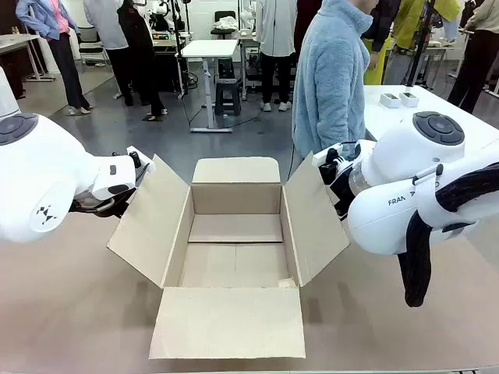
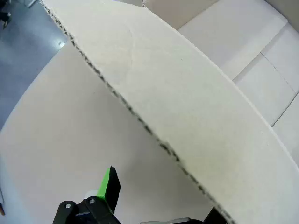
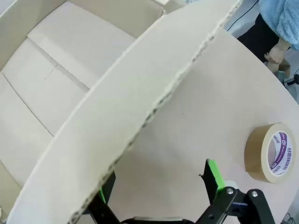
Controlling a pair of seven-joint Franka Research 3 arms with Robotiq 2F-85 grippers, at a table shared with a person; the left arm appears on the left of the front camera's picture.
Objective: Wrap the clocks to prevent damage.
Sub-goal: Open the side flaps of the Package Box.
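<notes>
The cardboard box point(image 1: 236, 204) hides much. Its left flap point(image 2: 187, 102) covers one finger of the left tool point(image 2: 161, 201), leaving a single green pad point(image 2: 109, 183) clear. Its right flap point(image 3: 140, 107) overlaps the tip of one finger of the right tool point(image 3: 159, 184). Beyond the box's far wall, the person point(image 1: 334, 78) is cut off by the top edge. On the counter point(image 3: 210, 107) beside the right flap, the tape roll point(image 3: 272, 153) carries print too small to read.
</notes>
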